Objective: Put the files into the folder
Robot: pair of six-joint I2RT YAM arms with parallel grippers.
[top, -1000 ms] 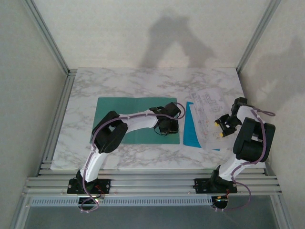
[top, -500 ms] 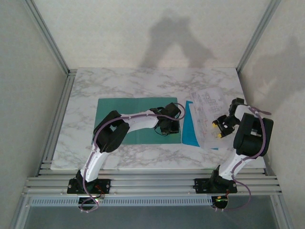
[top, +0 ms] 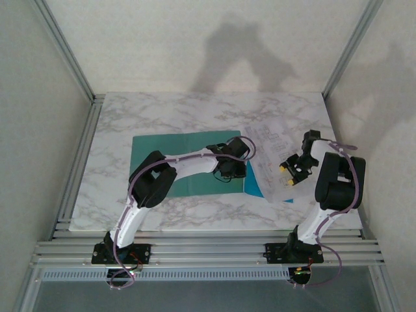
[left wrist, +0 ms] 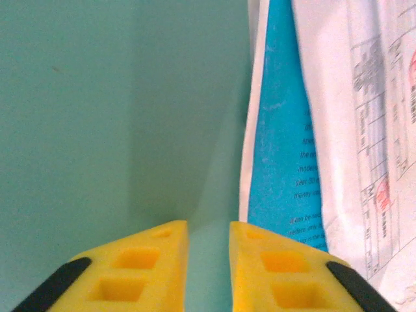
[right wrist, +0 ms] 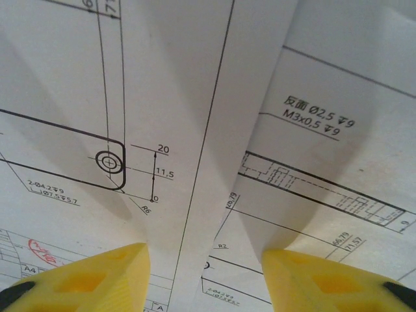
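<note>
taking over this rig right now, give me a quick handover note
Left end effector: low over the right part of the folder, fingers a narrow gap apart, nothing between them.
Right end effector: half open, fingers down at the files, not clamped on them.
The folder lies flat on the table. The files, a blue sheet among them, lie to its right, their left edge at the folder's right edge.
Done: no sheet is inside the folder yet.
Left: get all the sheets into the folder.
</note>
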